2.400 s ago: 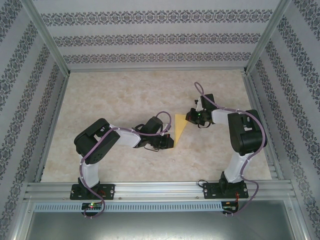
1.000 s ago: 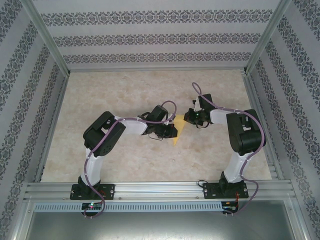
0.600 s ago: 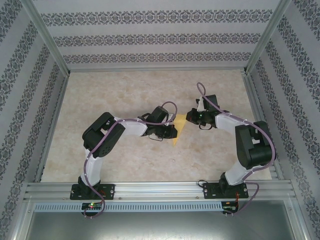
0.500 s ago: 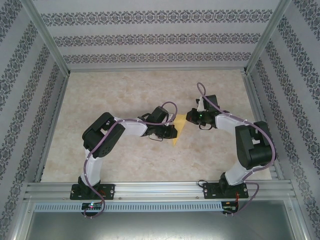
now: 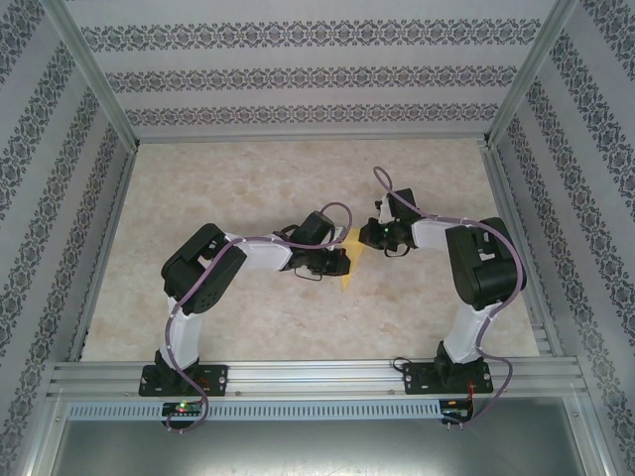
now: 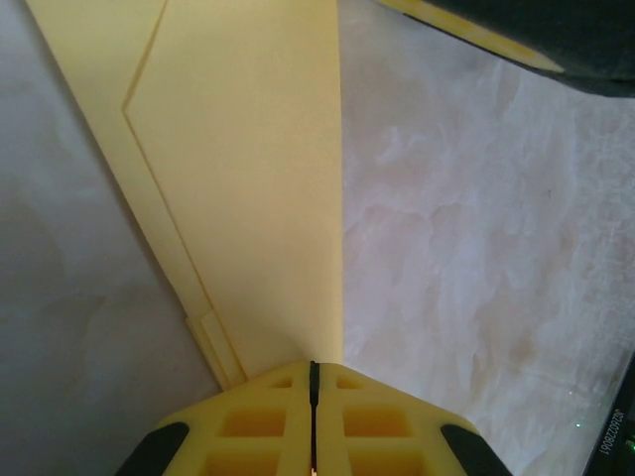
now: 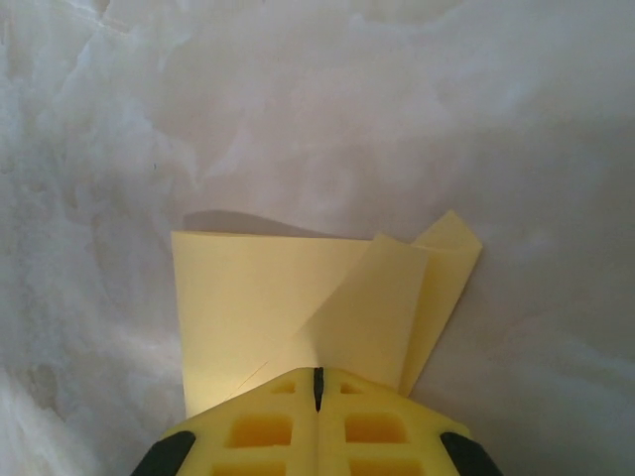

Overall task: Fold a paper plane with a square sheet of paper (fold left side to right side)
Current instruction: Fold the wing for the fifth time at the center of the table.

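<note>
Mid-worktop, the paper is lying part-folded between 2 closed grippers: the left gripper is pressing toward its narrow end, the right gripper its wide end. Sideways drag is risking skewed layers, likely because neither is clamping.

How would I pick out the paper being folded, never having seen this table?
Look to the middle of the marbled beige table, where the left gripper and right gripper nearly meet. Between them lies the folded paper, a narrow tapering wedge. Nothing else there is flat and bright yellow.
</note>
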`<state>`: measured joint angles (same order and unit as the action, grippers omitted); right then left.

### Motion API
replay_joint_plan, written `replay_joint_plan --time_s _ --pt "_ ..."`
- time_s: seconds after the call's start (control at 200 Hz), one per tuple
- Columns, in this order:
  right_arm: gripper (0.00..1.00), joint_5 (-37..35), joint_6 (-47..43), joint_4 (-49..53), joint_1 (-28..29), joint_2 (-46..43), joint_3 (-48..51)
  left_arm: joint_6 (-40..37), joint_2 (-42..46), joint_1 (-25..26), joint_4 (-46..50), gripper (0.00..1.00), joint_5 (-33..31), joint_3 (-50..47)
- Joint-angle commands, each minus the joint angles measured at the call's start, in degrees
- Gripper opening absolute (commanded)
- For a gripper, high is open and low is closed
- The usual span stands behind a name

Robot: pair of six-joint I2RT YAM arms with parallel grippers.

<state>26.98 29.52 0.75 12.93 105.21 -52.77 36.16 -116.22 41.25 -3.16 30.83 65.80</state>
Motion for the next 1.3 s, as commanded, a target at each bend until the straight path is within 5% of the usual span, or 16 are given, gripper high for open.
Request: replay_joint_plan --time_s 0.0,1.294 --pt "0.0 -1.33 -1.89 0.18 -1.71 1.82 -1.65 -1.72 -1.66 0.23 11.01 0.09 -4.64 -2.56" --pt "0.0 -0.13 -2.41 7.68 -8.18 8.05 -14.83 -1.54 -1.91 0.23 10.69 0.08 -4.29 -3.03"
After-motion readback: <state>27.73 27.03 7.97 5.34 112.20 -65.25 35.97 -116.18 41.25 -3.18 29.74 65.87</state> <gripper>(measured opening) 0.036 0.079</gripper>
